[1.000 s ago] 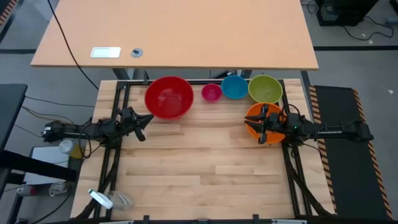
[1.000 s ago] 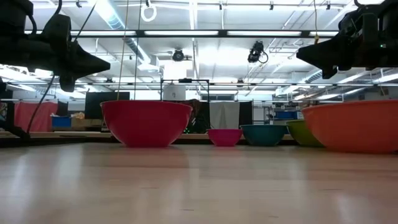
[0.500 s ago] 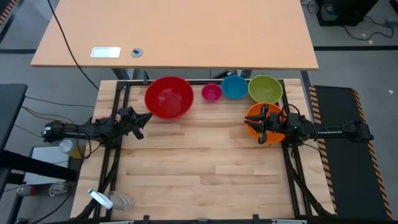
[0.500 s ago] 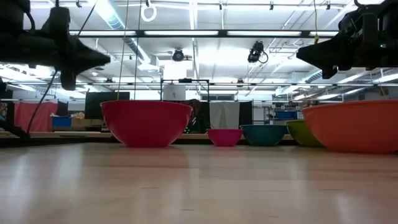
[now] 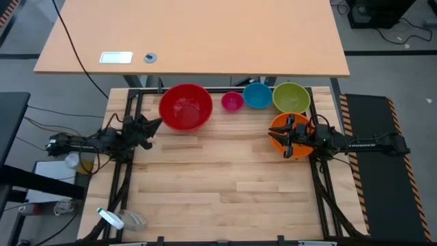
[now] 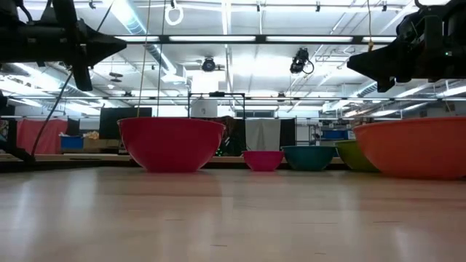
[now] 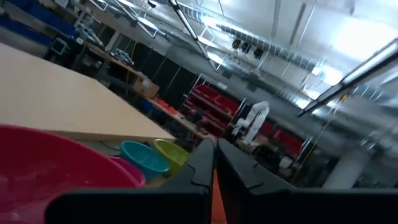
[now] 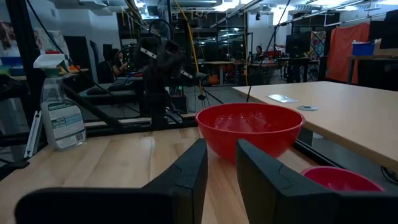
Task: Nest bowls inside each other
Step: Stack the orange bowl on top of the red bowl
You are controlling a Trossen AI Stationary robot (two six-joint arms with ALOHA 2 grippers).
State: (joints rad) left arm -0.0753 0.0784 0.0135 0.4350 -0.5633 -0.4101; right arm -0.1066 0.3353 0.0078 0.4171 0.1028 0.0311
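Along the table's far edge, standing on their bases, are the red bowl (image 5: 186, 106), the magenta bowl (image 5: 232, 102), the blue bowl (image 5: 257, 96) and the yellow-green bowl (image 5: 291, 97). Nearer, at the right, sits the orange bowl (image 5: 290, 133). My right gripper (image 5: 284, 140) hovers level above the orange bowl (image 6: 415, 145), open, with nothing between its fingers (image 8: 186, 177). My left gripper (image 5: 153, 125) hangs in the air near the red bowl's left side, shut and tipped upward (image 6: 109, 47), touching nothing.
A spray bottle (image 5: 113, 219) stands at the near left corner. A tan desk (image 5: 191, 34) stands beyond the far edge. Black frame rails (image 5: 126, 116) run along the table's sides. Bare wood (image 5: 218, 178) spans the middle and near part.
My left gripper has risen a little, tipped its fingers upward and rolled, with its tips swinging slightly toward the far edge. It has stayed shut. The bowls have kept their places.
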